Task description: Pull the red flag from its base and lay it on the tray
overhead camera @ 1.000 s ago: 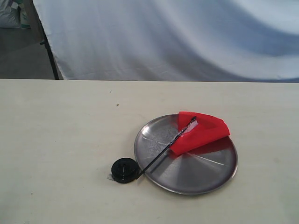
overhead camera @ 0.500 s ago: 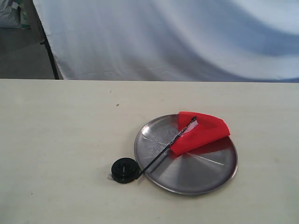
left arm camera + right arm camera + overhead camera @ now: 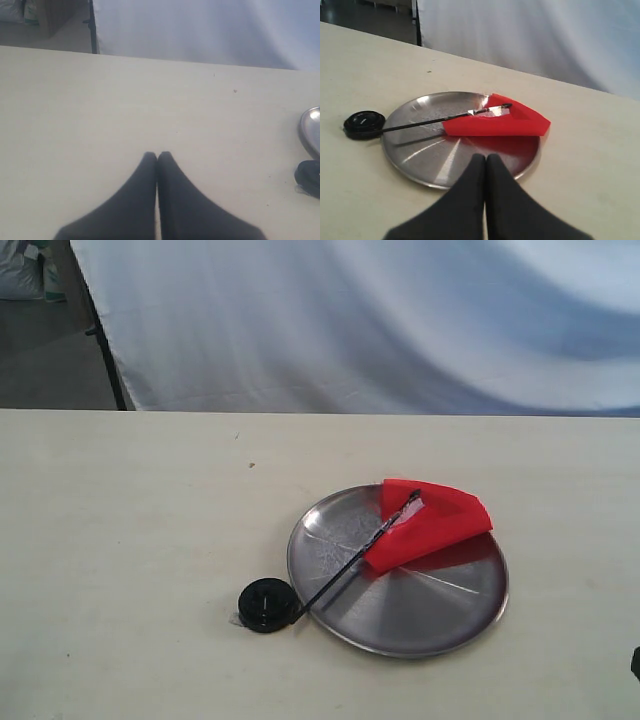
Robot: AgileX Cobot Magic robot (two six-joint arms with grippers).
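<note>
The red flag (image 3: 430, 522) lies folded on the far right part of the silver tray (image 3: 400, 620). Its black stick (image 3: 340, 582) slants across the tray's rim, and its end reaches the black base (image 3: 262, 605), which sits on the table just left of the tray. In the right wrist view my right gripper (image 3: 485, 157) is shut and empty, hovering at the tray's (image 3: 420, 162) near edge, short of the flag (image 3: 495, 124) and base (image 3: 362, 124). My left gripper (image 3: 157, 155) is shut and empty over bare table, with the base (image 3: 310, 176) and tray rim (image 3: 311, 131) far off to one side.
A white cloth backdrop (image 3: 380, 330) hangs behind the table's far edge. A black stand pole (image 3: 105, 350) rises at the back left. A dark sliver of the right arm (image 3: 636, 662) shows at the lower right edge of the exterior view.
A dark sliver of the right arm has come into the exterior view at the lower right edge. The flag, tray and base have not moved.
</note>
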